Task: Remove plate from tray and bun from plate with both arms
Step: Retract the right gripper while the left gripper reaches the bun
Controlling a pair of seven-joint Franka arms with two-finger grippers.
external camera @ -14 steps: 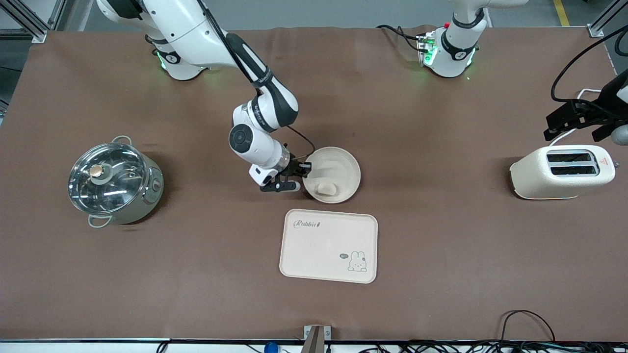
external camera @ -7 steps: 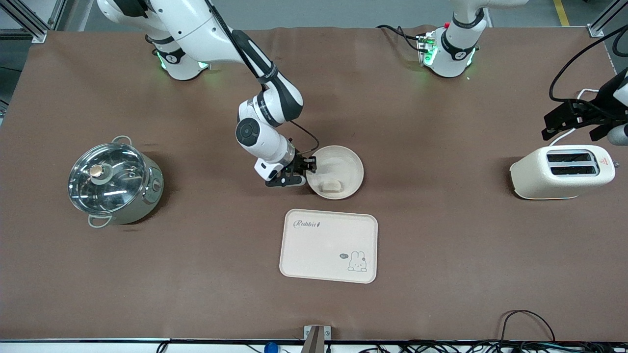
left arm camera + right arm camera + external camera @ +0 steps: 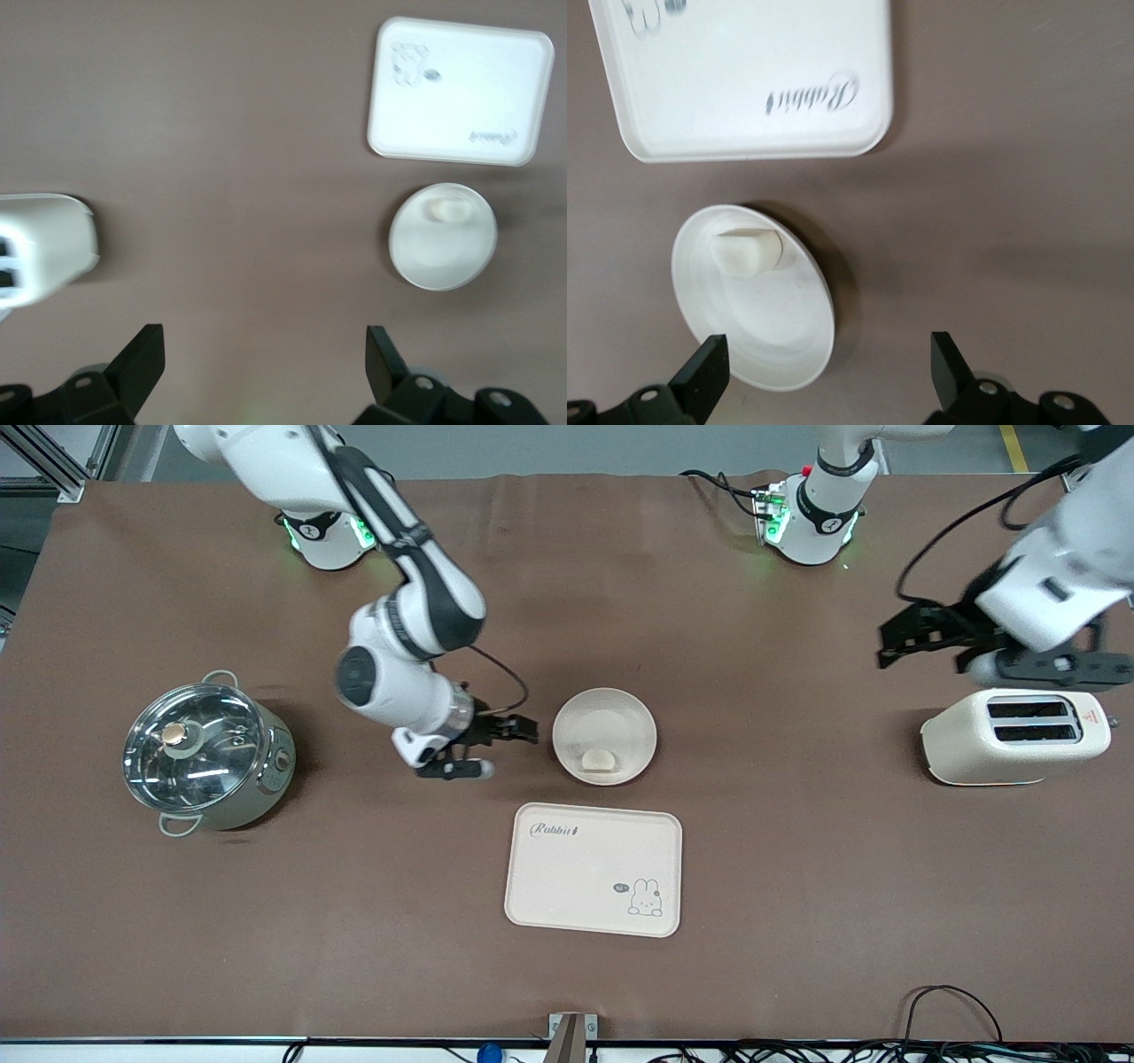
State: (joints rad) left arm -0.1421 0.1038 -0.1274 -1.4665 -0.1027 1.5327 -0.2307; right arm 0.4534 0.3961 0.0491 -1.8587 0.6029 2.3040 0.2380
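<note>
The round cream plate (image 3: 611,722) lies flat on the brown table, just farther from the front camera than the tray. The small pale bun (image 3: 596,760) sits in the plate, by the rim nearest the tray. My right gripper (image 3: 507,749) is open and empty, beside the plate toward the right arm's end, apart from it. The right wrist view shows the plate (image 3: 766,341), the bun (image 3: 747,251) and the open gripper (image 3: 826,354). My left gripper (image 3: 921,660) is open and empty, in the air beside the toaster. The left wrist view shows that gripper (image 3: 263,341), the plate (image 3: 443,252) and the bun (image 3: 447,209).
A rectangular cream tray (image 3: 594,868) with a rabbit drawing lies nearer the front camera than the plate. A steel pot with a glass lid (image 3: 205,755) stands toward the right arm's end. A cream toaster (image 3: 1014,735) stands toward the left arm's end.
My right gripper set the tilted plate down flat, let go and drew back toward the right arm's end. My left arm swung in from over the toaster toward the table's middle.
</note>
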